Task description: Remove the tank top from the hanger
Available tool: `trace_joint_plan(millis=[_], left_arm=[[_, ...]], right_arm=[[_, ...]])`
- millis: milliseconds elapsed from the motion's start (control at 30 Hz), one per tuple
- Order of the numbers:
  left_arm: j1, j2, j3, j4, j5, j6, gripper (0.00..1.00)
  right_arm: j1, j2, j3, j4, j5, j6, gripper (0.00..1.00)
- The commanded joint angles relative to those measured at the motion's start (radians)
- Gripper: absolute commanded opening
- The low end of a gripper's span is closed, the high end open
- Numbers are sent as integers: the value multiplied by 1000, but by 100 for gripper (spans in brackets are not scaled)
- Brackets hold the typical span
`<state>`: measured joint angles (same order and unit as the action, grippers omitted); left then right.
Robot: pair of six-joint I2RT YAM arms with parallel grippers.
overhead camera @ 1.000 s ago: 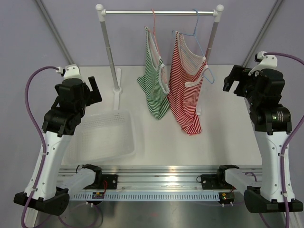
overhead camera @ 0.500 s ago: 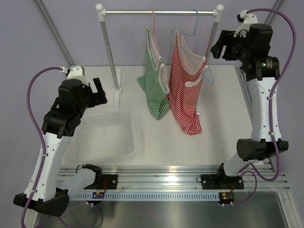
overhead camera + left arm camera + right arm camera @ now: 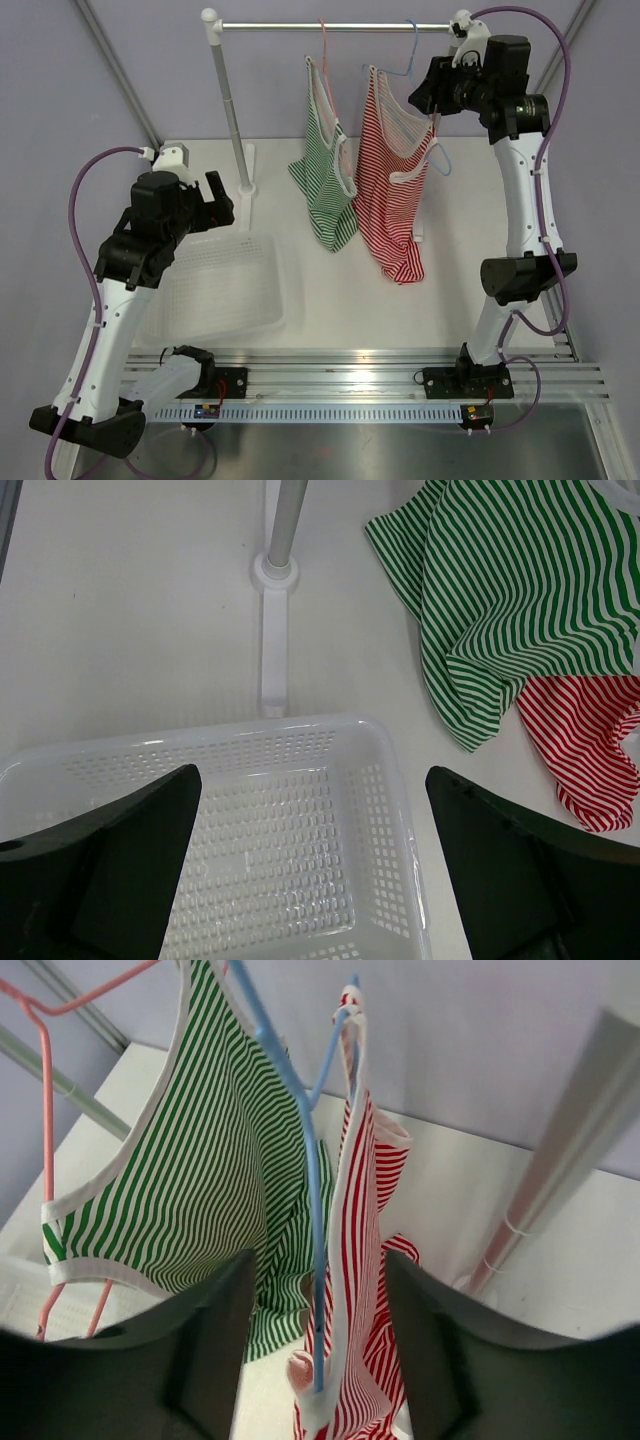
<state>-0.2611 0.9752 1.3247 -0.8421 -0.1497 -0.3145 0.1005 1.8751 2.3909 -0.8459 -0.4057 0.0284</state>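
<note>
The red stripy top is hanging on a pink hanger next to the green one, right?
Not quite. The red stripy top hangs on a blue hanger, next to the green one. The right wrist view shows it; the pink hanger carries the green one.

Plain lilac wall (image 3: 150, 60) behind, evenly lit, soft shadows. Grey diagonal strut at left (image 3: 120, 75), second strut at right (image 3: 583, 12). White matte table (image 3: 470, 250). White-and-chrome garment rack (image 3: 228, 110) upright near table's far edge, foot flat on tabletop. Aluminium rail (image 3: 340, 360) along near edge. Brushed grey metal surface (image 3: 340, 450) below.
</note>
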Motion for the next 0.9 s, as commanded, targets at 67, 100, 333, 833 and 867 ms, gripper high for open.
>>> trace_joint_plan(millis=[67,100,333,833,867], left_arm=[[-4,-9,-15,57,29,8,99],[-4,-9,-21,57,29,8,99],[-7,-12,-22,41,33,31,99],[-167,140,248,60,30,94,99],[-173,149,263,64,35,97,99]], right_arm=[[36,38,65,-8,-28,-21,41],[44,48,70,-9,-15,-22,29],[56,61,93,4,2,-35,0],[57,-111,-6,197,65,88,0],[57,-113,-1,194,67,90,0]])
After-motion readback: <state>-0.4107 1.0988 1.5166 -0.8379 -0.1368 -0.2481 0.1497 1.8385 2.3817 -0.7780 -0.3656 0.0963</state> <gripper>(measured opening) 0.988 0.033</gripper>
